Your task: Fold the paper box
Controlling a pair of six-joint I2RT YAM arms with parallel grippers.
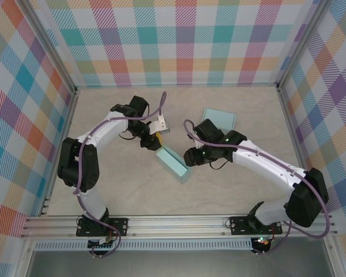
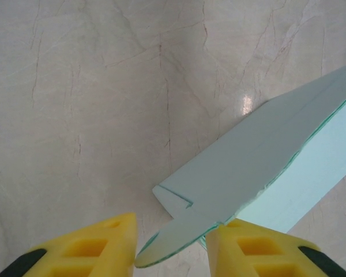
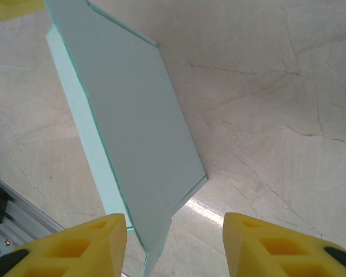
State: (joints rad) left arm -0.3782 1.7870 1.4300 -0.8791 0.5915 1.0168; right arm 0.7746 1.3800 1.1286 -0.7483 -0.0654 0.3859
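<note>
Paper box (image 1: pixel 173 164) bracketed endwise for folding: left tool (image 2: pixel 172 231) apart astride far-left flap (image 2: pixel 184 222), right tool (image 3: pixel 174 222) apart astride near-right edge, neither clamped.

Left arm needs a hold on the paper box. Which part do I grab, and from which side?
Probably the thin end flap jutting from the paper box, approached end-on along the box's length. It is a single sheet and lies inside the open left gripper.
</note>
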